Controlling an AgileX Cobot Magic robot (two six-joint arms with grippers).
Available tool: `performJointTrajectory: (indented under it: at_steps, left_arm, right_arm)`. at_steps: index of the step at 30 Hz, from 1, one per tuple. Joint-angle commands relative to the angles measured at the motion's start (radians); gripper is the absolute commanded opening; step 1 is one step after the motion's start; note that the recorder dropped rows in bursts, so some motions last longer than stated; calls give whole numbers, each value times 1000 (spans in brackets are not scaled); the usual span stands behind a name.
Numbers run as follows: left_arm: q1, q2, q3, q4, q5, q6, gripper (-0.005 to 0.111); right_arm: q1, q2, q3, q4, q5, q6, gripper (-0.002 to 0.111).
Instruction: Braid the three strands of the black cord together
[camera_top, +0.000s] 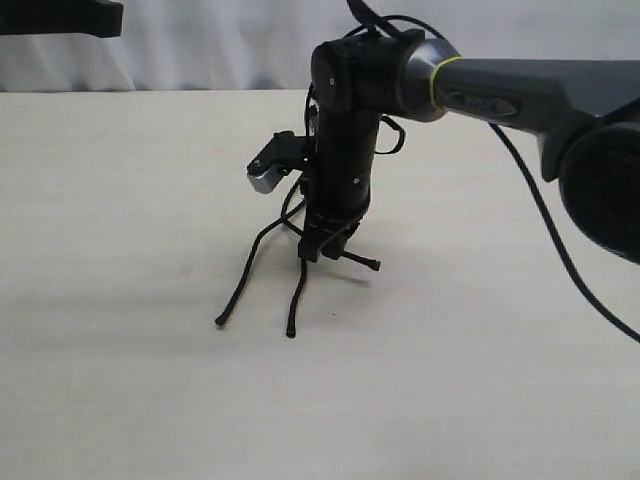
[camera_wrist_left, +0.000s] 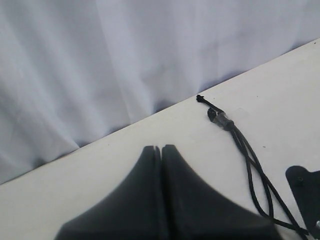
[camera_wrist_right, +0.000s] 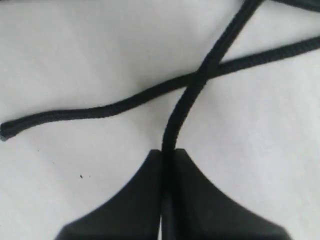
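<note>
One strand (camera_wrist_right: 186, 100) is clamped in the right gripper (camera_wrist_right: 167, 154), crossing over a second strand (camera_wrist_right: 100, 111). The black cord (camera_wrist_left: 222, 120) lies on the table (camera_top: 120, 200), loose tips toward six o'clock. The left gripper (camera_wrist_left: 161, 150) is pressed together, empty. The likely next move is to lay the held strand across.
</note>
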Motion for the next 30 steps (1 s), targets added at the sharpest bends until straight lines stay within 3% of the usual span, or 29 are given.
performJointTrajectory:
  at_steps: [1,16,22,26,29,30]
  left_arm:
    - [1,-3,4,-7,-10,-9,0]
    - [1,-3,4,-7,-6,-9,0]
    - [1,-3,4,-7,-6,-9,0]
    - [1,-3,4,-7,-6,-9,0]
    - [1,-3,4,-7,-6,-9,0]
    - [1,-3,4,-7,-6,-9,0]
  right_arm:
    - [-23,-44,2,-9,6,7,4]
    - [-139,-19,4,-11,-3,92,4]
    - [-141,22,6,-12,-21,117,6]
    - [-139,40,8,-41,-25,127,27]
    - [-139,32,8,-36,-43,126,62]
    - [-139,25,8,-33,-45,119,66]
